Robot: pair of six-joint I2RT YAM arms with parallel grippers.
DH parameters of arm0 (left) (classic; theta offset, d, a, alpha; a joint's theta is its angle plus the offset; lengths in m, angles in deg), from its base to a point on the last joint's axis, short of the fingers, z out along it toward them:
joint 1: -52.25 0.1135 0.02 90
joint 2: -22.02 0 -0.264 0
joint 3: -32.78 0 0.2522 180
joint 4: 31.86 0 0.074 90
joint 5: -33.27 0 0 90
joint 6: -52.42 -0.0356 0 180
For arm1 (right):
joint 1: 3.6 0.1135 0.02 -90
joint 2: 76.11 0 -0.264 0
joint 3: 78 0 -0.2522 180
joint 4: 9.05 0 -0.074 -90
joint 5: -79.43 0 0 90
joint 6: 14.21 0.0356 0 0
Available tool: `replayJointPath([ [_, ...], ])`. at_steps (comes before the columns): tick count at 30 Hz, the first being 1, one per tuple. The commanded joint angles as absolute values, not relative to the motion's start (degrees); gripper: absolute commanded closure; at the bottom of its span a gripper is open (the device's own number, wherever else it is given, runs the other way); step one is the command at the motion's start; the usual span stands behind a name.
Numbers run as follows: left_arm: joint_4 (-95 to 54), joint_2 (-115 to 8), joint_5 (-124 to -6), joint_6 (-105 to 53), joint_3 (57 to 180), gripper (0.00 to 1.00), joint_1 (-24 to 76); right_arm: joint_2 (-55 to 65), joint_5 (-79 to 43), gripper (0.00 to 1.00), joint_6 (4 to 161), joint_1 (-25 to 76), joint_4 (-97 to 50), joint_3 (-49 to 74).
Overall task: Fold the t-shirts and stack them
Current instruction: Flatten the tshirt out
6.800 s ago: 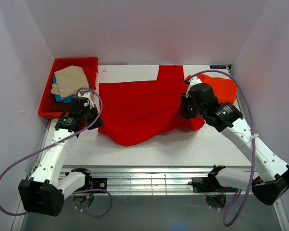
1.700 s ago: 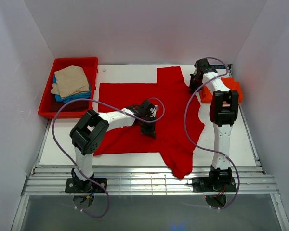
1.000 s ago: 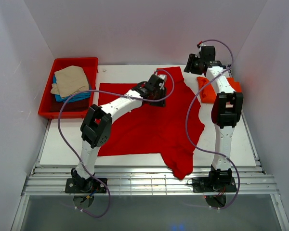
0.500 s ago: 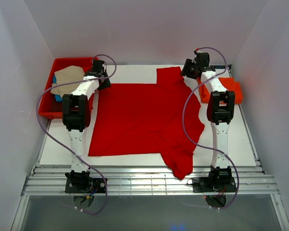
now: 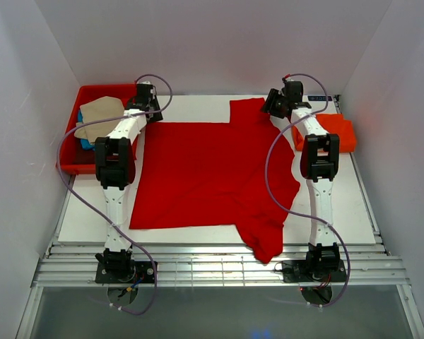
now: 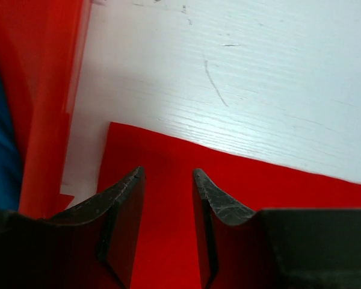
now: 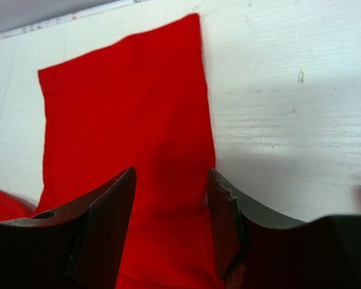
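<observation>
Bright red t-shirt, spread flat, centre: we are judging its fold as just beginning. Orange-red t-shirt, folded, far right. Left gripper, right gripper: we are hovering both agape over its far edge; next, probably pinching cloth

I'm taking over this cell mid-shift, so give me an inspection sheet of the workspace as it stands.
Surface: white table, mostly covered by cloth.
Job's things: bright red t-shirt spread flat, its near sleeve past the table's near edge; orange-red t-shirt folded at far right; beige t-shirt on a blue t-shirt in the red tray.
Clutter: only the red tray, far left.
Grippers: left gripper open over the bright red t-shirt's far left corner; right gripper open over its far sleeve.
Cables: left cable loops beside the tray; right cable hangs over the shirt's right side.
Surroundings: plain white walls on three sides.
</observation>
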State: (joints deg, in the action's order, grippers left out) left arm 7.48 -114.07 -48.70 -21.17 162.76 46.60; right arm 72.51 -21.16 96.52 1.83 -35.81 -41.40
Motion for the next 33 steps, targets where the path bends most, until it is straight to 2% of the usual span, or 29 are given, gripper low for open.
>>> replayJointPath([
  [1,6.86,-113.43,-45.14,-21.93,163.43,0.52,47.59,74.27,-22.87,0.43,97.67,2.47,-34.67,-43.59],
  [7,7.12,-112.71,-41.09,-22.55,161.50,0.52,48.03,75.15,-23.75,0.43,98.29,2.73,-35.38,-43.77],
  [26,8.53,-119.13,-43.20,-22.37,162.90,0.52,50.32,75.33,-24.72,0.43,98.64,3.87,-36.35,-43.59],
  [33,8.27,-118.17,-37.85,-21.93,163.34,0.53,50.32,73.75,-23.66,0.44,96.97,3.87,-36.70,-42.10],
])
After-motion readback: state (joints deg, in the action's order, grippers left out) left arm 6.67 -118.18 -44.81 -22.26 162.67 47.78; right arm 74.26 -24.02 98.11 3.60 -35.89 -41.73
